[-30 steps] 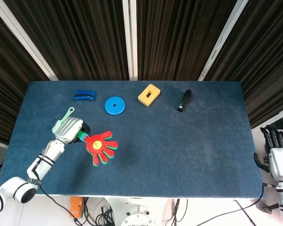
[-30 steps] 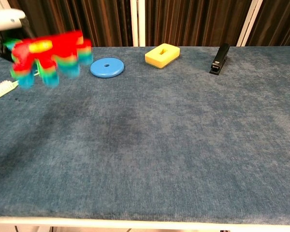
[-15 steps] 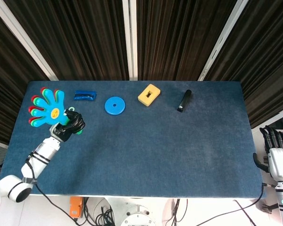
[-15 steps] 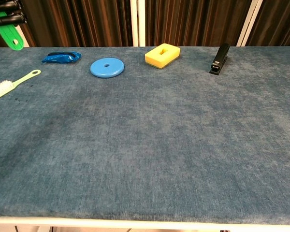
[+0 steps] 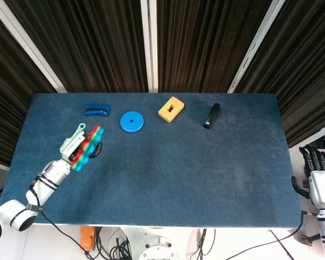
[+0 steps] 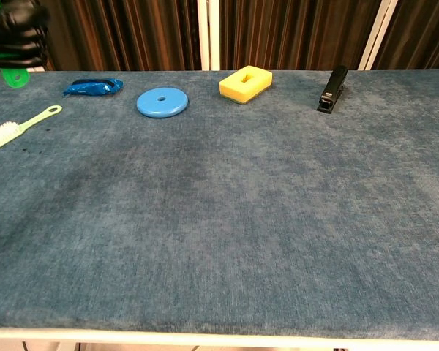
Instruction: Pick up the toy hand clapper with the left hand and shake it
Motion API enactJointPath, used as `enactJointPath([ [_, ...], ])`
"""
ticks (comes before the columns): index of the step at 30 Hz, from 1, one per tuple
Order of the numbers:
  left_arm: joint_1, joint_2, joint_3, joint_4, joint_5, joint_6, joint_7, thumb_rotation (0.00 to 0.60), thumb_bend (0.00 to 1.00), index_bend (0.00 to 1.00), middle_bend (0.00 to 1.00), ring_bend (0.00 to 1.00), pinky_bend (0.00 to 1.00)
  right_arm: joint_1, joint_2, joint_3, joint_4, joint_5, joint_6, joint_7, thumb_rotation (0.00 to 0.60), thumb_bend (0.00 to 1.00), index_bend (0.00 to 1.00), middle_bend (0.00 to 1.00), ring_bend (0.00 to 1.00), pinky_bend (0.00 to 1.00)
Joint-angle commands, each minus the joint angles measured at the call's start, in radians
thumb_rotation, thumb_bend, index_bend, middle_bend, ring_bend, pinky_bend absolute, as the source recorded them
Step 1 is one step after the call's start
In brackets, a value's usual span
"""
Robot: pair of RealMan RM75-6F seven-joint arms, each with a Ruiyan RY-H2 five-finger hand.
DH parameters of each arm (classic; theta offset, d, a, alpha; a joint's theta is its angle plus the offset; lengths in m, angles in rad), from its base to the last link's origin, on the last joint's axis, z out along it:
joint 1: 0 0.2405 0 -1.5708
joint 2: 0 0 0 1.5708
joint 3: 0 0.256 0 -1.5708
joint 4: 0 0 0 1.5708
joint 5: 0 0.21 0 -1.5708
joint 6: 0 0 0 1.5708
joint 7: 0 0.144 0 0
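worktop (image 5: 206, 173): blue cloth, carries all items but the clapper
left robot hand (image 5: 76, 158): grasping clapper handle, raised left of blue disc (image 5: 131, 121)
right robot hand (image 5: 320, 181): far right of disc, off worktop, grip state cannot tell
toy hand clapper (image 5: 88, 147): airborne, blurred, edge-on, left of disc
step tip: mid-shake; keep handle tight, swing clear of brush (image 6: 18, 126)
containers: none seen

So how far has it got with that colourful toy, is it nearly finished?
The pick-up looks done: the left hand holds the rainbow plastic hand clapper off the blue cloth table. The shaking seems under way, since the toy shows blurred and edge-on in the head view. How many shakes remain I cannot tell. The right hand hangs off the table.
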Motion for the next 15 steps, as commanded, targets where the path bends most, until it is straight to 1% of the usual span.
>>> enactJointPath([
  [1,-0.021,-0.08,0.059,0.111,0.064,0.068,1.328,0.6,0.56,1.0,1.0,1.0,1.0,0.0,0.001,0.001,0.002,0.002,-0.002,0.005,0.6,0.33,0.0,0.0,0.0,0.0],
  [6,-0.03,-0.082,0.076,0.116,0.043,0.07,1.354,0.6,0.56,1.0,1.0,1.0,1.0,0.0,0.0,0.001,0.007,0.001,-0.003,0.009,0.6,0.33,0.0,0.0,0.0,0.0],
  [12,-0.039,-0.08,0.094,0.112,0.026,0.079,1.338,0.6,0.56,1.0,1.0,1.0,1.0,0.002,0.0,0.001,0.004,0.0,-0.005,0.006,0.6,0.33,0.0,0.0,0.0,0.0],
  [14,-0.033,-0.087,0.086,0.093,-0.008,0.091,1.273,0.6,0.56,1.0,1.0,1.0,1.0,0.003,0.001,0.001,0.002,0.0,-0.006,0.004,0.6,0.33,0.0,0.0,0.0,0.0],
  [15,-0.026,-0.094,0.078,0.075,-0.036,0.099,1.21,0.6,0.56,1.0,1.0,1.0,1.0,0.004,0.001,0.001,0.002,0.0,-0.007,0.003,0.6,0.33,0.0,0.0,0.0,0.0],
])
